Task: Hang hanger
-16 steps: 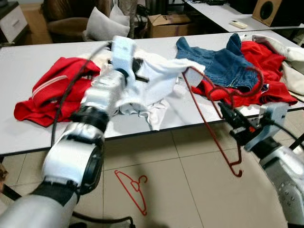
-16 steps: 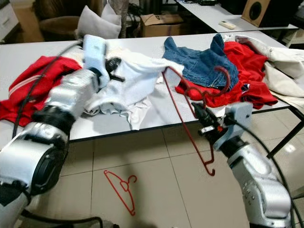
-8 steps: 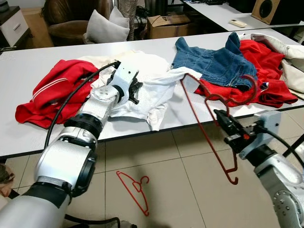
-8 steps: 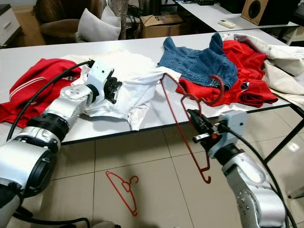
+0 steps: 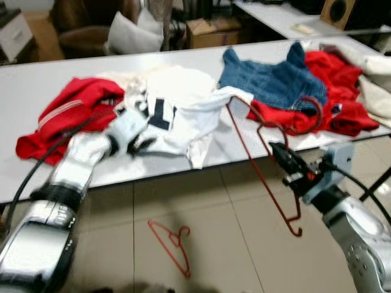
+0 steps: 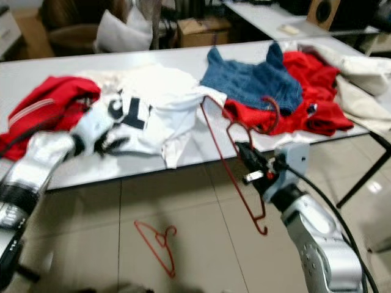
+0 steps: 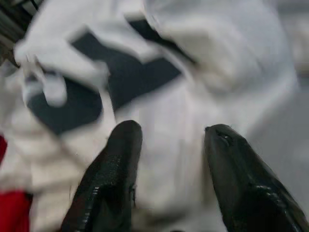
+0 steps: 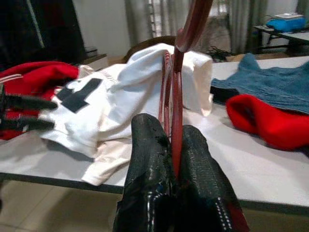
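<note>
The two head cameras look forward and down at the same counter (image 5: 183, 174) and floor (image 5: 208, 244). The left wrist camera sits very close above a white shirt (image 7: 193, 96). The right wrist camera looks level across the counter, showing that shirt too.

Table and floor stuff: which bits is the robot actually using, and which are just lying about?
In use:
thin red wire hanger, held by right hand
white T-shirt with dark lettering, at left hand

Lying about:
second red hanger on the floor
blue denim garment
red jacket with white stripe
red garment
</note>
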Controlling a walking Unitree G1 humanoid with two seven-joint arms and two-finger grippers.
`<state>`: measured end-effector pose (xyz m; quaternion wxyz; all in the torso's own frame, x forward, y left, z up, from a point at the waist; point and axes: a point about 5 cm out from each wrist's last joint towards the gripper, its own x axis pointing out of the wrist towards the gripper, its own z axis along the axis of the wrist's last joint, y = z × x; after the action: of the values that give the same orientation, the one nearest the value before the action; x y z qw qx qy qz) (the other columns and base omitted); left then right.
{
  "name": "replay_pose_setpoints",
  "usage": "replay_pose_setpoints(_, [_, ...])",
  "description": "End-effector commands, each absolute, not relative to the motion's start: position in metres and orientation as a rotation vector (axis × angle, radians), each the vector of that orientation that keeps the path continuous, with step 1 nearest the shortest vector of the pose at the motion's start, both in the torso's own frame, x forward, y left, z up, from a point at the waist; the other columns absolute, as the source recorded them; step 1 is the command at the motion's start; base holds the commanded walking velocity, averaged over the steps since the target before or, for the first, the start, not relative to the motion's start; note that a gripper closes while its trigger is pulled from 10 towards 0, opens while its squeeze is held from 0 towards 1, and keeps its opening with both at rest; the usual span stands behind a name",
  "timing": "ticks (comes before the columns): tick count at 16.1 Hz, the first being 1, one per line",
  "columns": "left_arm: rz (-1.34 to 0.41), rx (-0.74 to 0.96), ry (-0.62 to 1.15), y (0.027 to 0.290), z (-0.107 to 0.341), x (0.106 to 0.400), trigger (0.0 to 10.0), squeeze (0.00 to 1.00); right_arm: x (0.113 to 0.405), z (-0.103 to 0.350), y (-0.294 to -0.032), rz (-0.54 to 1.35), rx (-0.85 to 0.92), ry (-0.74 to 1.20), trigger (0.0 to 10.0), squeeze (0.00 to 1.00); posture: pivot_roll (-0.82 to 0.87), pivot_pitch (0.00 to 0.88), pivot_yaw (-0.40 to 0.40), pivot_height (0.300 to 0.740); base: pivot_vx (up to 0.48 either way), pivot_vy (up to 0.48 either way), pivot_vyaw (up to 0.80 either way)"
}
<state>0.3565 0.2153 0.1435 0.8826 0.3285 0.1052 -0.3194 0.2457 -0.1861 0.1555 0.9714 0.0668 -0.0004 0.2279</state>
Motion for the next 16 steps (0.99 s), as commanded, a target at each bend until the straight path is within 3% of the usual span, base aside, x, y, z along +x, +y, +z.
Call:
replay_pose_setpoints(1, [-0.670,0.770,0.223,0.221,0.144,0.353,10.0,1.00,0.247,0.157,-0.187,0.460,0.140,-0.011,10.0,0.00,-0.12,0.000,0.012,0.710,0.000,0.000,0.00])
replay_pose_setpoints(2, [-0.669,0.789,0.237,0.224,0.141,0.350,10.0,1.00,0.248,0.158,-0.188,0.460,0.140,-0.012,10.0,0.00,-0.12,0.000,0.012,0.710,0.000,0.000,0.00])
replay_pose_setpoints(3, [-0.649,0.843,0.264,0.229,0.133,0.346,10.0,0.00,0.249,0.158,-0.189,0.459,0.139,-0.015,10.0,0.00,-0.11,0.000,0.010,0.710,0.000,0.000,0.00])
replay_pose_setpoints(10, [-0.543,0.889,0.188,0.219,0.132,0.351,10.0,0.00,0.247,0.161,-0.194,0.437,0.135,-0.029,10.0,0.00,-0.12,0.000,0.016,0.710,0.000,0.000,0.00])
replay_pose_setpoints(11, [-0.535,0.886,0.182,0.218,0.132,0.352,8.7,0.00,0.247,0.161,-0.194,0.434,0.135,-0.030,10.0,0.00,-0.12,0.000,0.016,0.710,0.000,0.000,0.00])
replay_pose_setpoints(12, [-0.530,0.880,0.179,0.218,0.132,0.352,6.0,0.00,0.247,0.161,-0.194,0.434,0.134,-0.030,10.0,0.00,-0.12,0.000,0.016,0.710,0.000,0.000,0.00])
replay_pose_setpoints(13, [-0.522,0.868,0.168,0.218,0.133,0.352,0.7,0.00,0.247,0.161,-0.194,0.432,0.134,-0.030,10.0,0.00,-0.12,0.000,0.016,0.710,0.000,0.000,0.00])
replay_pose_setpoints(14, [-0.523,0.864,0.163,0.218,0.134,0.351,0.0,0.00,0.247,0.161,-0.194,0.433,0.134,-0.029,10.0,0.00,-0.12,0.000,0.016,0.710,0.000,0.000,0.00])
replay_pose_setpoints(16, [-0.521,0.859,0.149,0.218,0.135,0.351,0.0,0.00,0.247,0.161,-0.195,0.435,0.133,-0.028,10.0,0.00,-0.13,0.000,0.024,0.710,0.000,0.000,0.00])
